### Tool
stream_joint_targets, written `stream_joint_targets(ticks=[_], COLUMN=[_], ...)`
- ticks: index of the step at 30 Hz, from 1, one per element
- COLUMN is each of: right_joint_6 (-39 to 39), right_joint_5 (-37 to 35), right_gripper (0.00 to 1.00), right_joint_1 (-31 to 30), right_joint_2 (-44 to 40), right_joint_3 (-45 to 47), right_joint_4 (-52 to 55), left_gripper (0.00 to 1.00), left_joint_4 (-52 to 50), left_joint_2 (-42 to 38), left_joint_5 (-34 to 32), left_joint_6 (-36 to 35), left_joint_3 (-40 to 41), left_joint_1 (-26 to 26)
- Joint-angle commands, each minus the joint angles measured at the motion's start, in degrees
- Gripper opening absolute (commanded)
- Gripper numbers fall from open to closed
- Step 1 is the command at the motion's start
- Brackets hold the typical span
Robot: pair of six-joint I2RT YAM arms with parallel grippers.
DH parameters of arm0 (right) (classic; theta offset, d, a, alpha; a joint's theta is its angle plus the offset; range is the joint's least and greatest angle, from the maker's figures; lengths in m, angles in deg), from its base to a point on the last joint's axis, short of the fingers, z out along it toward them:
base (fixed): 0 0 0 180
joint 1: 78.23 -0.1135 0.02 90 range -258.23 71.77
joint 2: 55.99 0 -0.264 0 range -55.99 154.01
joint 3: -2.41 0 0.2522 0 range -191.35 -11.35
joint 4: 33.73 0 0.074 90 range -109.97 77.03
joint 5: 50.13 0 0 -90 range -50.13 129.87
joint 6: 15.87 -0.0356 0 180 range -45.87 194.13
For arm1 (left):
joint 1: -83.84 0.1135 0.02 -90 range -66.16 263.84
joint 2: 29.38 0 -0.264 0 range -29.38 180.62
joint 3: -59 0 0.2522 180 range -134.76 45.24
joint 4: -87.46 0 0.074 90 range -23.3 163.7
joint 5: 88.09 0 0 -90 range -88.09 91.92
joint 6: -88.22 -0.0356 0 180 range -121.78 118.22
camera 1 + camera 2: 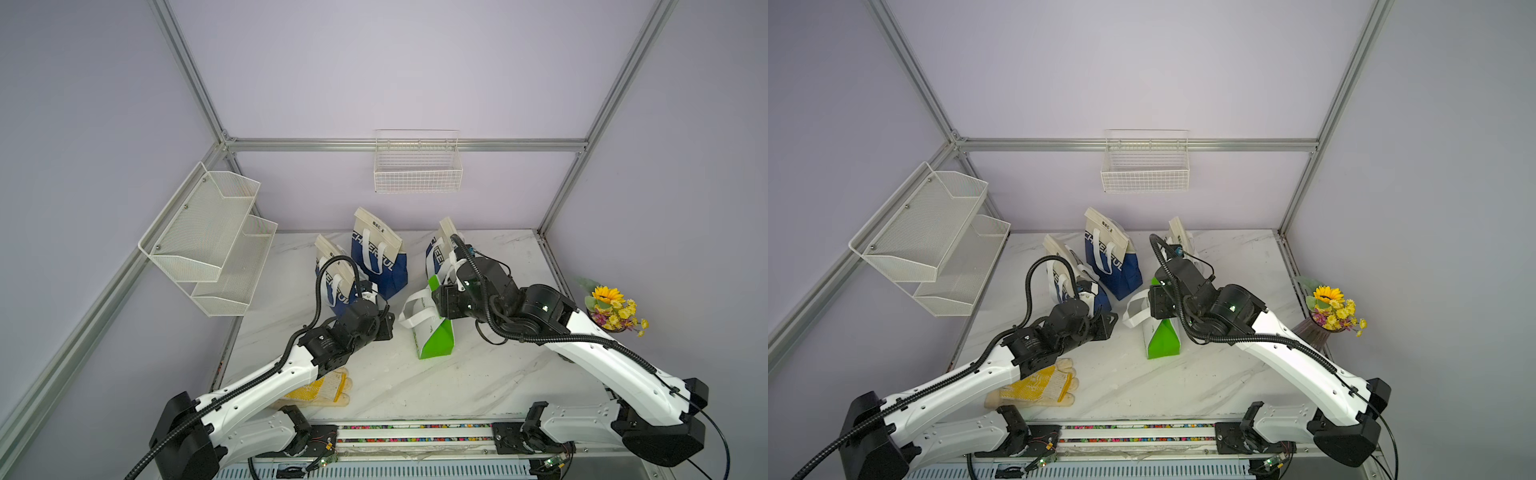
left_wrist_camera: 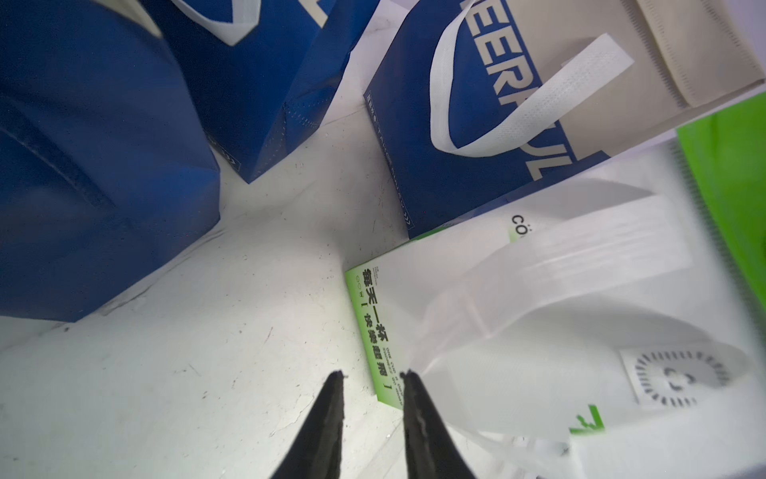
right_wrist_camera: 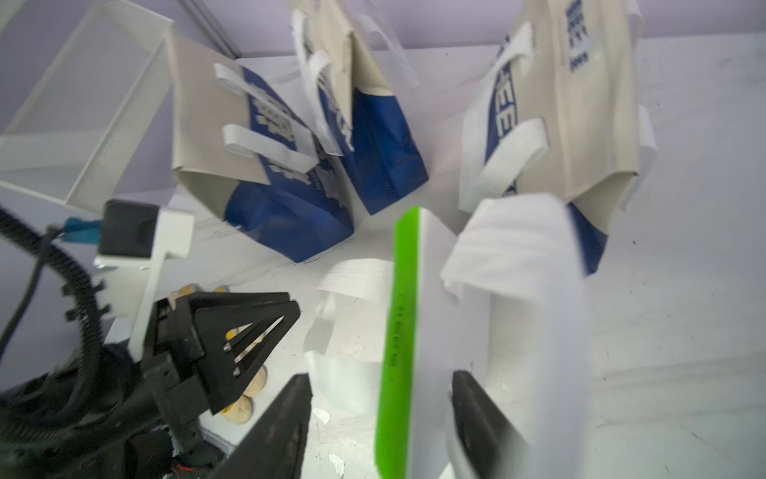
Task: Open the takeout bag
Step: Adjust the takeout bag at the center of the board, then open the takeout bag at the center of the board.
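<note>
The takeout bag [image 1: 434,340] is green and white with white strap handles [image 1: 411,309], and it stands in the middle of the marble table in both top views [image 1: 1163,345]. My right gripper [image 3: 381,376] is open, its fingers apart on either side of the bag's [image 3: 404,331] green top edge. In a top view the right gripper [image 1: 440,299] sits above the bag's mouth. My left gripper [image 2: 373,375] hangs to the bag's left, open by a narrow gap with nothing between its fingers. One fingertip [image 2: 410,379] is beside the bag's [image 2: 539,373] white handle.
Three blue and beige bags [image 1: 378,253] [image 1: 332,274] [image 1: 440,253] stand close behind the takeout bag. A yellow and white glove [image 1: 324,388] lies under the left arm. A flower pot [image 1: 615,309] stands at the right edge. A wire basket [image 1: 417,166] and a mesh shelf [image 1: 212,237] hang on the walls.
</note>
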Motion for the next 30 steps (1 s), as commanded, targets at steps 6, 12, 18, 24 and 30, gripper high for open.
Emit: stream_joint_targets(ticks=[6,12,18,24,30], right_joint_6=[-4.9,-2.4,-3.8,-3.7,-1.7], right_joint_5=[-15.3,-8.4,-4.7,-3.5,1.3], right_gripper=[0.57,0.73,0.68,0.64,0.44], right_joint_1=[-14.7,-16.7,-2.6,5.1,10.9], right_joint_2=[7.5,10.2,11.9,7.8,6.5], right_joint_3=[-12.2,-12.6,-13.5,-6.0,-1.0], right_joint_4=[6.2,-4.2,-2.3,-1.6,-2.0], left_gripper=[0.61,0.67,0.62,0.58,0.56], left_joint_4=[-4.9,-5.0,-4.4,-4.4,-4.0], left_joint_2=[-5.8,-3.5,-2.5,-3.7,-3.6], left_joint_5=[-3.4,-0.1,0.7,1.3,2.8], left_joint_6=[-1.1,-2.5,-1.5,-0.9,-0.6], left_joint_3=[-1.7,-6.0,-5.9,-4.9,-5.3], left_joint_1=[0.4,1.0,1.1,1.1,1.2])
